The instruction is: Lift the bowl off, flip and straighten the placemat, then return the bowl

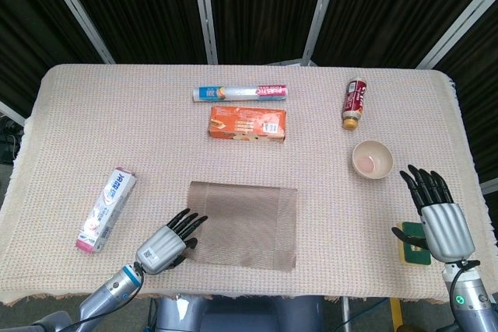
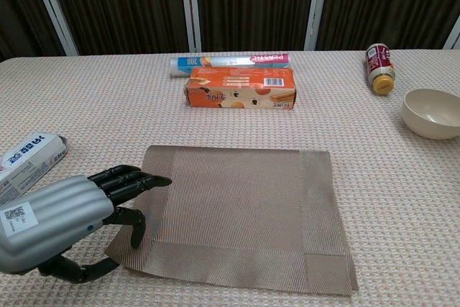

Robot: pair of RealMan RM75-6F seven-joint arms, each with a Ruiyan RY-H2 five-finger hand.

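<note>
The left hand (image 2: 68,217) rested open-fingered on the placemat's (image 1: 247,223) lower-left edge; the right hand (image 1: 437,215) hovered open at lower right, below the bowl (image 1: 371,159)

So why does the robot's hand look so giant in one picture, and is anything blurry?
In the chest view the left hand sits right by the camera, so it looms big and slightly soft; the placemat stays sharp. In the head view, from high above, the same hand looks small. Lighting is even, shadows faint, with no glare.
</note>
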